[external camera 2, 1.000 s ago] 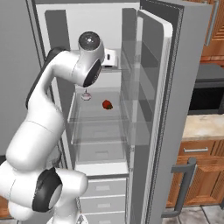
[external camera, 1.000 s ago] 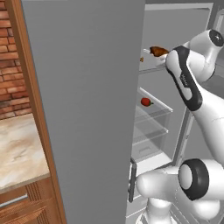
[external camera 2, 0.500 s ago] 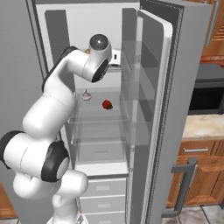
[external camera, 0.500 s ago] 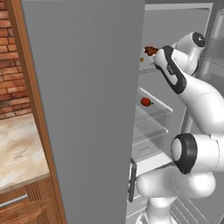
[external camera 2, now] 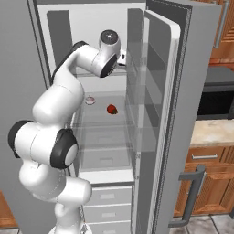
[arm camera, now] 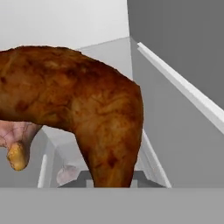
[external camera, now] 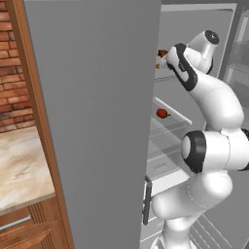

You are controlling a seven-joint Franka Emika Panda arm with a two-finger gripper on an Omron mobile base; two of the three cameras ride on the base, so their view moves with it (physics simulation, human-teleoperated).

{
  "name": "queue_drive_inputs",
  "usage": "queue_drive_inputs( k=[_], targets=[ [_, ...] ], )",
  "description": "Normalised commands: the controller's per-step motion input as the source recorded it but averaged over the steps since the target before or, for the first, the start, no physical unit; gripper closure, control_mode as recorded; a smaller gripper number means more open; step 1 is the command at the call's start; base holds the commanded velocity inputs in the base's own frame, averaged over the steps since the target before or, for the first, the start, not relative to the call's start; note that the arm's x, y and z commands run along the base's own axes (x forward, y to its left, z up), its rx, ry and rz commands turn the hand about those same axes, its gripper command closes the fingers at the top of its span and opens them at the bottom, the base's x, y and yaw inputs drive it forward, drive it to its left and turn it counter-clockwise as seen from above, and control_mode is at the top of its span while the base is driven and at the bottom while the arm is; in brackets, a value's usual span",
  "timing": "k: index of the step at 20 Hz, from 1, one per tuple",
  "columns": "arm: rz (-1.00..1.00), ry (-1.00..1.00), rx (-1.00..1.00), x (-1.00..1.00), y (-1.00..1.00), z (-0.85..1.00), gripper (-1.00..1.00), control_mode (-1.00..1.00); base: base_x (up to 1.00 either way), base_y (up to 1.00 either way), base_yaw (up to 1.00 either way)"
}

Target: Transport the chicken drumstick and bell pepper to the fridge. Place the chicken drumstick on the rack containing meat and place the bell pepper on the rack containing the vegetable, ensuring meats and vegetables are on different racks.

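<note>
Up close in the hand view, the reddish-brown chicken drumstick point(arm camera: 87, 109) runs down between my hidden fingertips. My gripper point(external camera: 166, 57) is shut on it, reaching into the open fridge point(external camera 2: 183, 91) just above the upper rack point(external camera: 163, 76). The drumstick point(external camera: 162, 52) pokes out past the hand. A pale pink piece of meat point(arm camera: 15, 138) lies on that rack beyond it. One rack lower, the red bell pepper point(external camera 2: 111, 109) rests on the shelf point(external camera 2: 103, 121) near a small pinkish-white vegetable point(external camera 2: 90, 99). The pepper point(external camera: 162, 113) also shows under my arm.
The grey fridge door point(external camera: 97, 121) stands shut at the left, close beside my arm. The other door point(external camera 2: 157, 82) with its shelves is open at the right. Clear drawers point(external camera 2: 105, 157) sit below the racks. Wooden cabinets point(external camera 2: 210, 178) and a stone counter point(external camera: 22, 170) flank the fridge.
My arm has lifted and stretched deeper into the fridge, carrying the drumstick up over the upper rack. The bell pepper has stayed where it lies.
</note>
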Motion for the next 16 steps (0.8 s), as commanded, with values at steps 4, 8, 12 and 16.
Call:
queue_drive_inputs(
  k=[4,8,12,16],
  targets=[
    [0.01,0.1,0.14,0.08,-0.04,-0.21,1.0,-1.0,0.0,0.0,0.0],
    [0.0,0.0,0.04,0.0,0.03,-0.51,-1.0,-1.0,0.0,0.0,0.0],
    [0.0,-0.04,0.0,0.0,0.09,-0.31,-1.0,-1.0,0.0,0.0,0.0],
    [0.0,-0.02,0.0,0.03,0.0,-0.05,-1.0,-1.0,0.0,0.0,0.0]
  ],
)
